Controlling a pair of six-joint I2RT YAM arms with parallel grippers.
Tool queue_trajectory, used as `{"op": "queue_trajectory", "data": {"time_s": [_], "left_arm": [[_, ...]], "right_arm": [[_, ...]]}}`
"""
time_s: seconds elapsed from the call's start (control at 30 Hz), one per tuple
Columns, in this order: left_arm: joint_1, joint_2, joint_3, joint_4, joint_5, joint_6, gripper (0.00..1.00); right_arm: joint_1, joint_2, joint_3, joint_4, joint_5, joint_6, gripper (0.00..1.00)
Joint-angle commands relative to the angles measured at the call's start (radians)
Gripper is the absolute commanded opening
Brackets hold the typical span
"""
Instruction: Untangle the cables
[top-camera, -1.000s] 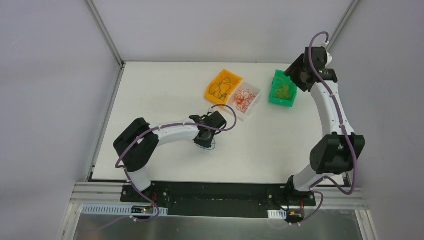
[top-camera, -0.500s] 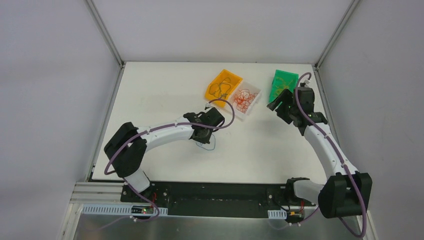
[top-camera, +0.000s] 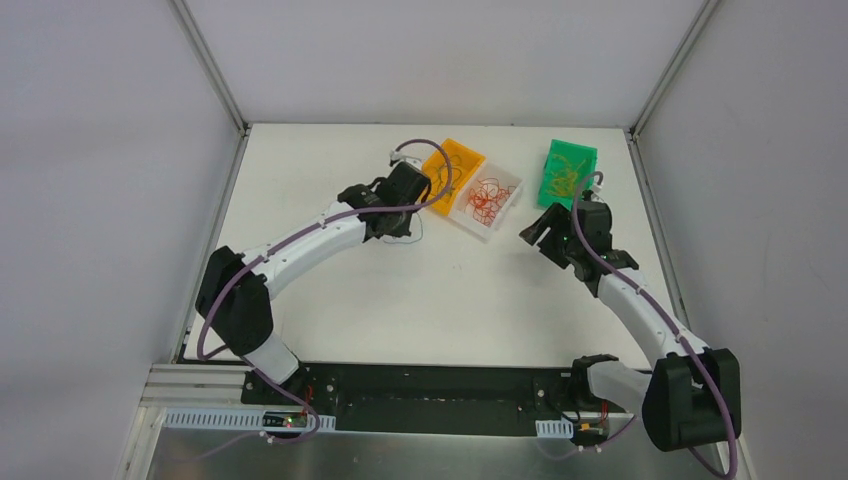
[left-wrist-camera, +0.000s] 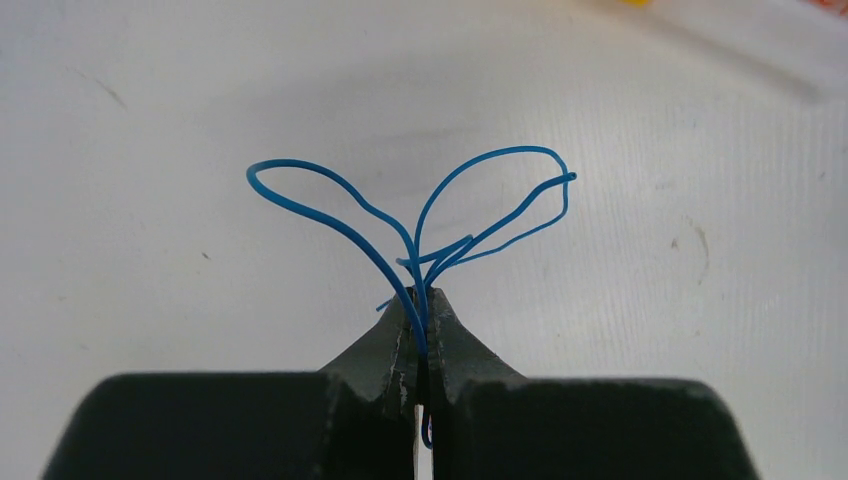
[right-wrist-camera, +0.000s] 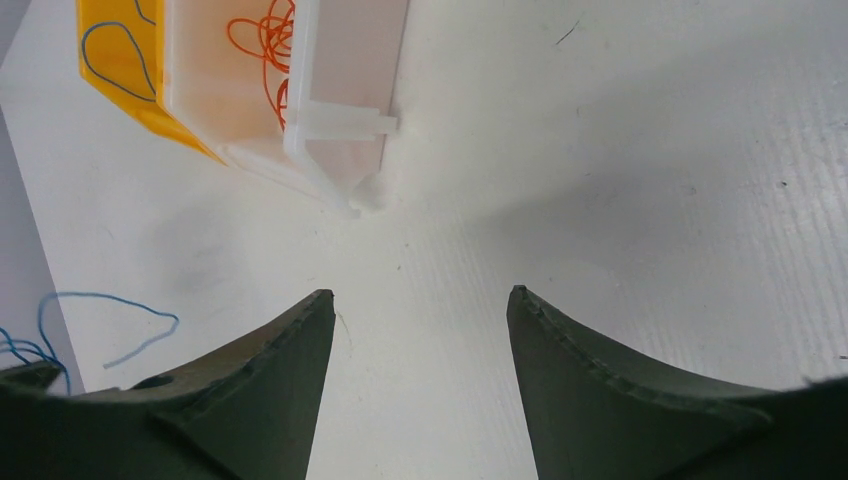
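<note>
My left gripper (top-camera: 404, 203) is shut on a thin blue cable (left-wrist-camera: 422, 285). The cable's loops fan out above the fingertips over the white table. This gripper hovers just left of the orange bin (top-camera: 462, 156). The blue cable also shows at the lower left of the right wrist view (right-wrist-camera: 110, 299). My right gripper (top-camera: 538, 226) is open and empty, low over bare table right of the white bin (top-camera: 508, 203). Its fingers (right-wrist-camera: 300, 340) frame bare table. Orange cables (right-wrist-camera: 262, 40) lie in the white bin. Dark and blue cables (top-camera: 438, 178) lie in the orange bin.
A green bin (top-camera: 570, 152) with yellowish cables stands at the back right, beyond my right gripper. The three bins line the far side of the table (top-camera: 330, 290). Grey enclosure walls and frame posts stand close round the table.
My left arm carried the blue cable from the table's middle up to the orange bin. My right arm swung from the green bin down to the table right of the white bin.
</note>
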Motion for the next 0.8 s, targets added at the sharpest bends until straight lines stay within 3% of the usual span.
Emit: {"op": "queue_trajectory", "data": {"time_s": [0.0, 0.33, 0.43, 0.57, 0.77], "left_arm": [[0.061, 0.054, 0.142, -0.01, -0.029, 0.061, 0.0], [0.143, 0.239, 0.437, 0.019, -0.048, 0.145, 0.0], [0.164, 0.275, 0.491, 0.039, -0.044, 0.161, 0.0], [0.186, 0.337, 0.552, 0.088, -0.026, 0.193, 0.0], [0.212, 0.436, 0.625, 0.178, 0.05, 0.204, 0.0]], "right_arm": [[0.023, -0.053, -0.056, 0.136, 0.003, 0.031, 0.67], [0.061, -0.071, -0.254, 0.425, 0.007, 0.082, 0.7], [0.076, -0.084, -0.293, 0.485, 0.033, 0.091, 0.76], [0.09, -0.109, -0.311, 0.497, 0.097, 0.099, 0.89], [0.093, -0.139, -0.33, 0.508, 0.122, 0.1, 0.92]]}}
